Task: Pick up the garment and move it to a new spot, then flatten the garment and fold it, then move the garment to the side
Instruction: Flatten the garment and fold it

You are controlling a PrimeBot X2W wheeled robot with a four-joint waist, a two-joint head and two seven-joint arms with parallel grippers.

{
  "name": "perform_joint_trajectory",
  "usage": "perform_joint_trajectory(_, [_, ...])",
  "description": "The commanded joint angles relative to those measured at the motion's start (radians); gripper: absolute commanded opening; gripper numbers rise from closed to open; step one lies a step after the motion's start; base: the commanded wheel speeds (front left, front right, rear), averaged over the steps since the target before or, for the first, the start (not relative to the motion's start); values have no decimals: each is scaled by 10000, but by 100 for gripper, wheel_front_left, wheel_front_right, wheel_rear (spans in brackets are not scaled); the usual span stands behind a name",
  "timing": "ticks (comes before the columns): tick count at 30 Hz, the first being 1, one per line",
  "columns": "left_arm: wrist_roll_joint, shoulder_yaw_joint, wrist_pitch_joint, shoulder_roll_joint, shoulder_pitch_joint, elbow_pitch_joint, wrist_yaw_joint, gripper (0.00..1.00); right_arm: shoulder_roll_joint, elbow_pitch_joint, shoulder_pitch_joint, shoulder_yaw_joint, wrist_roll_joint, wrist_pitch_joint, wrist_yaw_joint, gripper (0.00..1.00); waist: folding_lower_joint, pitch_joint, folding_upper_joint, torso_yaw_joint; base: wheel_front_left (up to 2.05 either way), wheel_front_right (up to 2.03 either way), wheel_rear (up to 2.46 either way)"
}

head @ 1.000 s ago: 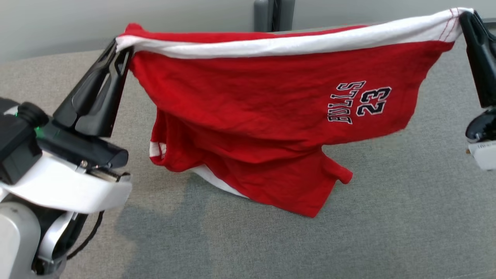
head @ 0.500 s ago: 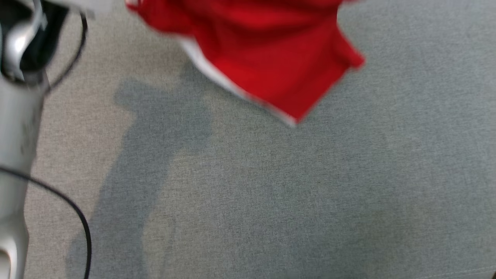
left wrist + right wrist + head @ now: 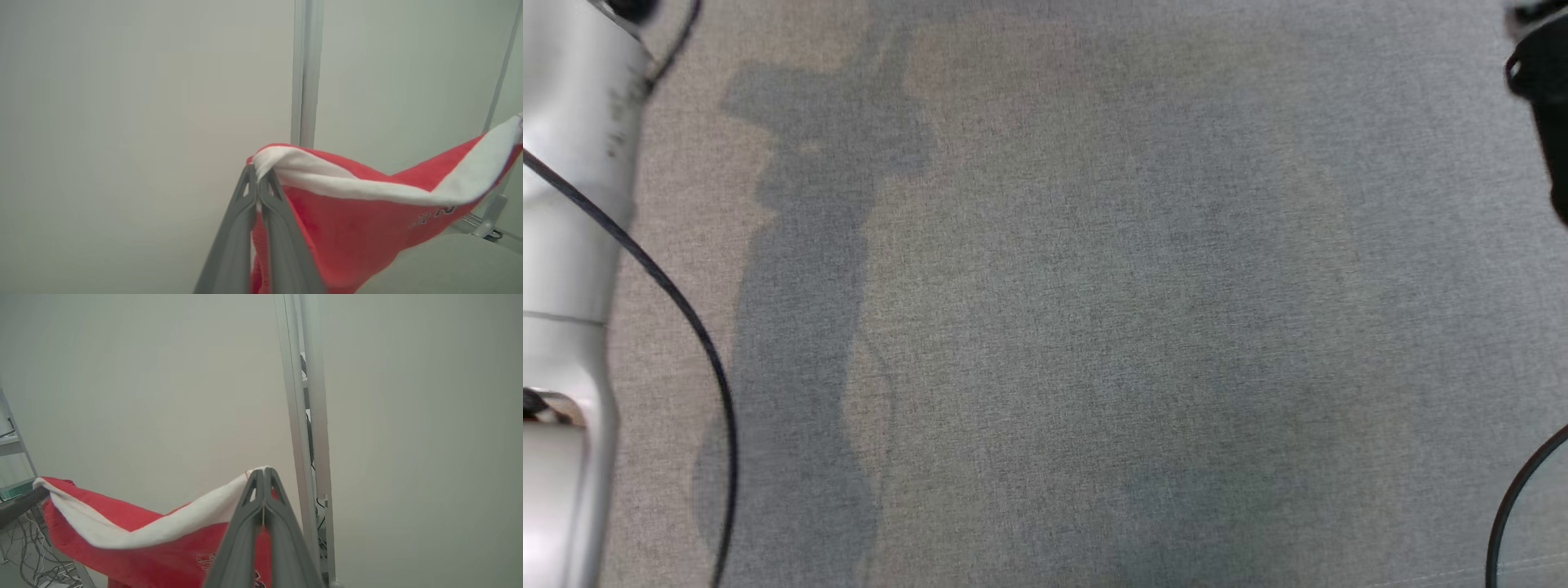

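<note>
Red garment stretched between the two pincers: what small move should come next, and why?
Probably lower both arms together toward the grey surface. The left pincer and the right pincer are each shut on an end of the white band of the red garment, so it hangs spread in the air, ready to be laid down flat.

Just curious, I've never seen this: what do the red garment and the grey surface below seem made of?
Red garment: soft matte knit, perhaps cotton; it sags and creases, with a white band. Grey surface: apparently woven cloth, matte, with a fine speckled weave.
</note>
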Motion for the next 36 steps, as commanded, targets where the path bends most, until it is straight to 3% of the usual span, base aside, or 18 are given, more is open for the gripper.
perform_joint_trajectory(1, [-192, -129, -289, -107, 457, 390, -60, 0, -92, 252, 408, 374, 169, -133, 1, 0, 0, 175, 0, 58, 0, 0, 0])
perform_joint_trajectory(7, [-1025, -878, -1278, -633, 2419, 969, -78, 0, -474, 304, 2221, 1367, 1321, -646, 1, 0, 0, 269, 0, 207, 0, 0, 0])
perform_joint_trajectory(14, [-1552, -1345, -1577, -804, 5459, -42, -72, 0, -1514, -1011, 5470, 2265, 2623, -1033, 3, 0, 0, -137, 0, 403, 0, 0, 0])
perform_joint_trajectory(20, [-997, -1509, -1578, -426, 8019, -1640, -62, 0, -2287, -2747, 8272, 1762, 3147, -1095, 1, 0, 0, -848, 0, 424, 0, 0, 0])
perform_joint_trajectory(26, [-886, -1824, -1312, 163, 9437, -2819, 95, 0, -2682, -4337, 10551, 1243, 3247, -1077, 1, 0, 0, -1304, 0, 435, 0, 0, 0])
perform_joint_trajectory(32, [-1038, -1887, -37, 1329, 11401, -5437, 918, 0, -3020, -6056, 12869, 460, 3098, -516, 1, 0, 0, -1814, 0, 325, 0, 0, 0])
perform_joint_trajectory(36, [-1247, -1779, 1207, 2300, 13176, -8144, 2013, 0, -2899, -7441, 14615, -670, 2576, 409, 1, 0, 0, -2258, 0, 321, 0, 0, 0])
